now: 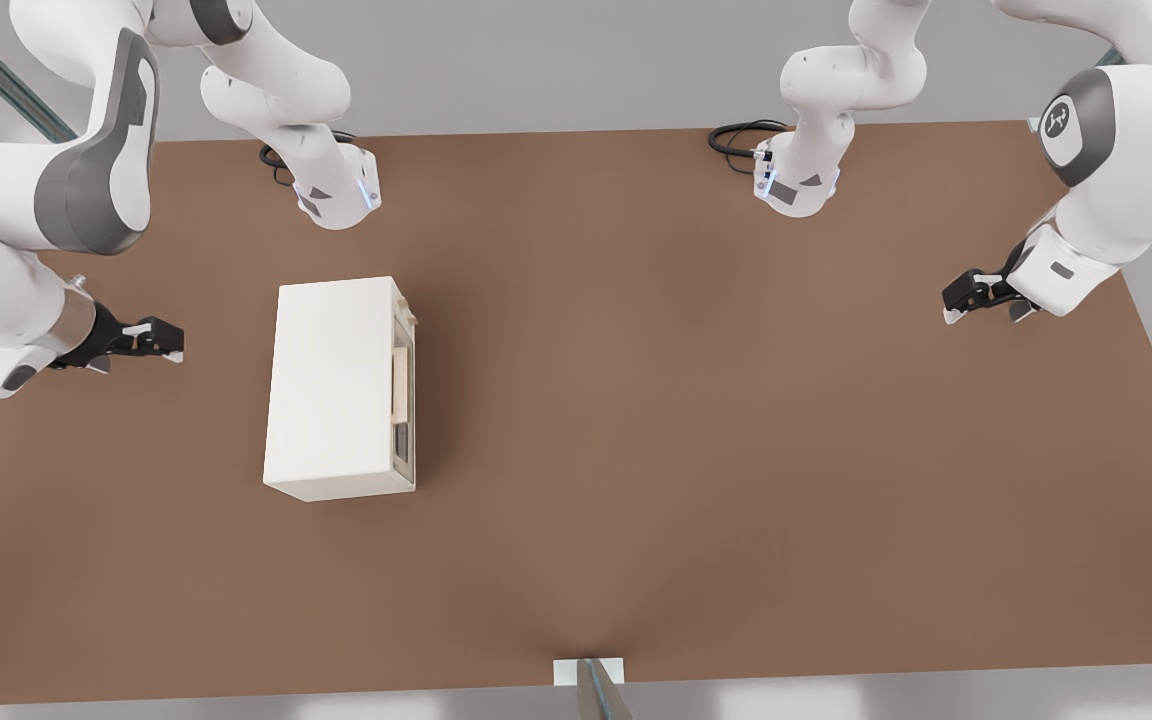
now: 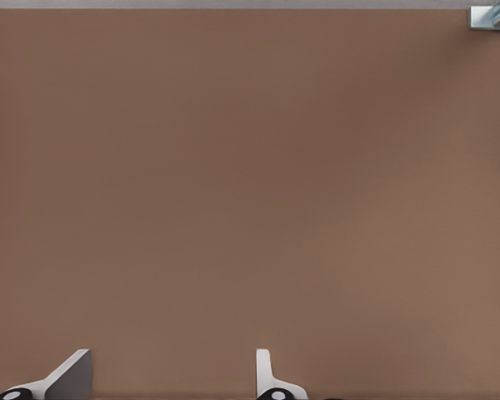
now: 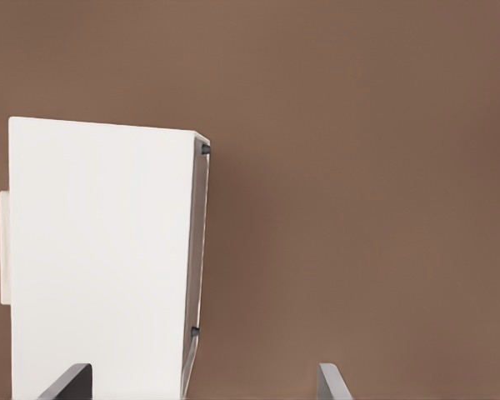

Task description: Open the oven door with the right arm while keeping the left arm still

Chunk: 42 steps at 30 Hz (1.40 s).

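Observation:
The white box oven (image 1: 336, 385) stands on the brown table, left of centre in the front view. Its oven door (image 1: 406, 410) is the face turned toward the front view's right. It lies flat against the box, and a pale beige bar handle (image 1: 400, 385) runs along it. My gripper (image 1: 164, 340) hovers open and empty on the front view's left of the oven, behind its back side and apart from it. In the right wrist view the oven (image 3: 100, 258) fills much of the left side, and only a sliver of the handle (image 3: 3, 247) shows past the far edge.
The brown table (image 1: 686, 400) stretches wide to the front view's right of the oven. Both arm bases stand at the table's far edge, with black cable coils (image 1: 276, 155) beside them. The parked arm's gripper (image 1: 971, 295) hangs at the far right. A metal bracket (image 1: 591, 680) sits at the near edge.

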Each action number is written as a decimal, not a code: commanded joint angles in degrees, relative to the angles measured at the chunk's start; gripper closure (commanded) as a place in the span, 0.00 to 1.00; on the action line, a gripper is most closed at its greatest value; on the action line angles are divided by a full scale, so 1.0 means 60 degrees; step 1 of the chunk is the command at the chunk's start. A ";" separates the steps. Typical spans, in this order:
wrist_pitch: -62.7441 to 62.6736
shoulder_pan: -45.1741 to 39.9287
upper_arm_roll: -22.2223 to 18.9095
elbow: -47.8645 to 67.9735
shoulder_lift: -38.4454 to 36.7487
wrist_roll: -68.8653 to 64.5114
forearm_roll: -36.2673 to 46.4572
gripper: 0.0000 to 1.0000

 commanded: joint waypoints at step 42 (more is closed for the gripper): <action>-0.1575 0.7234 -0.0251 0.0151 0.5380 1.1732 -0.5091 1.00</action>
